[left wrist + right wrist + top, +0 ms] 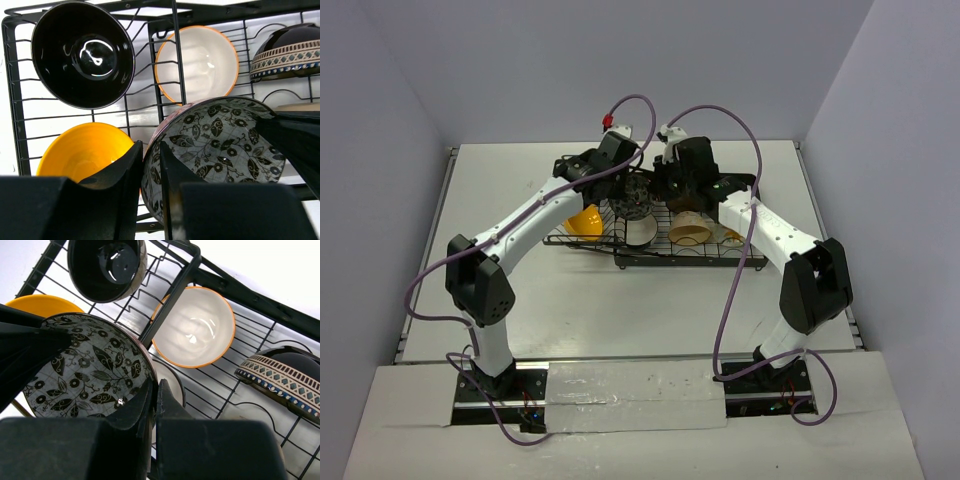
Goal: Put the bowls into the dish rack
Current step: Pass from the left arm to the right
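Note:
A bowl with a black leaf pattern (638,197) (220,135) (85,365) hangs tilted over the black wire dish rack (720,255) (10,100) (185,277). My right gripper (156,385) (665,195) is shut on its rim. My left gripper (151,145) (620,180) straddles the opposite rim, its fingers slightly parted. In the rack lie a yellow bowl (80,150) (585,220), a black bowl (82,55) (107,265), a white bowl with an orange rim (200,62) (192,327) and a dark banded bowl (287,52) (285,380).
A white bowl (642,230) and a tan bowl (690,230) stand on edge in the rack's front row. The rack sits mid-table, with the back wall close behind it. Purple cables loop above both arms.

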Controlling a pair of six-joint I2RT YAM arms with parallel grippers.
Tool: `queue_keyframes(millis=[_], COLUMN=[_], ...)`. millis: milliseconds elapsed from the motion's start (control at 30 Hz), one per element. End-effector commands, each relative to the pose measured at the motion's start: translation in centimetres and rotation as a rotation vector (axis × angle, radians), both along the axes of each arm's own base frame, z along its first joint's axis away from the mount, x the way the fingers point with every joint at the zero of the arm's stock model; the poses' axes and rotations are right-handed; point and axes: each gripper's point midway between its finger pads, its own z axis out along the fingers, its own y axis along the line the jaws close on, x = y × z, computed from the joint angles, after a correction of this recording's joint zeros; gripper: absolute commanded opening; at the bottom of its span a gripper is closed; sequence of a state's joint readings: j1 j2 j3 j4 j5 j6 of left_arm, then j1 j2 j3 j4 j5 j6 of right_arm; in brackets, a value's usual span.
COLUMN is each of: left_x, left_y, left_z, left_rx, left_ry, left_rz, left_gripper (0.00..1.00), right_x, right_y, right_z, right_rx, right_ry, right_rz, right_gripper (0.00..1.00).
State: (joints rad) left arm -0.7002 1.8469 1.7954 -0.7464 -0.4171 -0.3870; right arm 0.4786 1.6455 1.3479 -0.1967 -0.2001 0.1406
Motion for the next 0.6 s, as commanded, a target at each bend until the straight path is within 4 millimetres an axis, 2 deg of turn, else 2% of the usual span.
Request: queue_keyframes(millis=[0,233,333,567], left_x=[-0.6,-0.3,-0.1,-1.0], left_y=[-7.2,-7.6,-7.5,-5.5], left_z=[5.4,5.4,6.0,10.1], left_rx=[-0.249,-0.247,-0.252,-0.257], left_ry=[-0.093,-0.087,-0.097,-0.180], left_rz=[-0.126,-0.123,-0.116,-0.099], left_gripper=[0.24,0.30,0.32,0.35], right_x=[0.0,0.1,0.2,0.5], right_y=[1.8,1.7,1.4,0.3], right_z=[3.7,3.4,3.5,3.4], right_rx=[0.088,0.086,0.077,0.032], right_ry=[-0.092,-0.091,-0.103,-0.122], right_rz=[0.016,0.008,-0.004,-0.044], right_gripper=[0.00,0.00,0.00,0.00])
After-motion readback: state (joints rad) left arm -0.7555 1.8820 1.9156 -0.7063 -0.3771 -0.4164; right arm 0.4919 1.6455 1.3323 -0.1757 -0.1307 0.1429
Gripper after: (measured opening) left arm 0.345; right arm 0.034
